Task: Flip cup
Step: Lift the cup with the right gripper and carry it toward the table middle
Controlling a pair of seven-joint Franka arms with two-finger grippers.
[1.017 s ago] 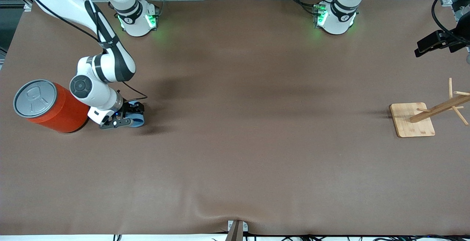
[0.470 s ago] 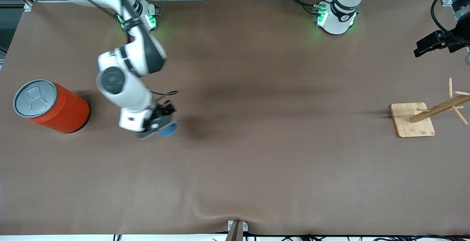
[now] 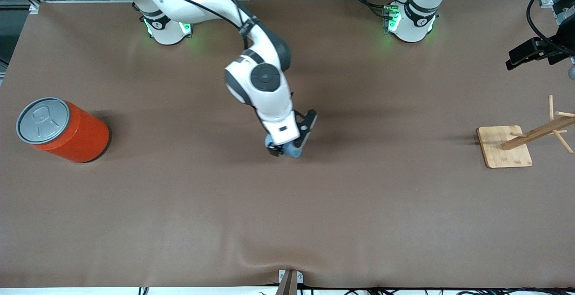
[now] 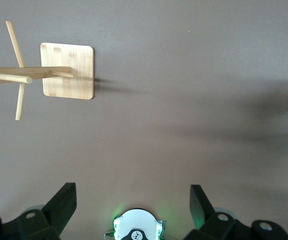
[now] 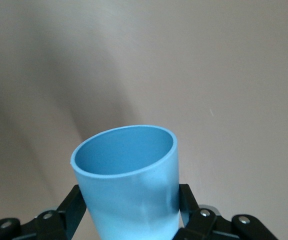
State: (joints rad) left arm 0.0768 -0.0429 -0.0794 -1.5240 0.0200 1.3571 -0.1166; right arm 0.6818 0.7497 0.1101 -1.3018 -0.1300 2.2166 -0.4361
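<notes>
Right gripper (image 3: 287, 147) is up over the middle of the table (image 3: 359, 205), clamped on the light-blue cup (image 5: 129, 190), 1 finger (image 5: 71, 207) on each side of it, open mouth facing away from the wrist. Left gripper (image 4: 131, 205) waits high over the left arm's end, fingers spread apart, above the wooden rack (image 3: 516, 142). Orange can (image 3: 63, 129) stands at the right arm's end.

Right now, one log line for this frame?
task: flip cup | right hand: shut on cup, over mid-table | left hand: open, waiting | orange can: upright | wooden rack: untouched
</notes>
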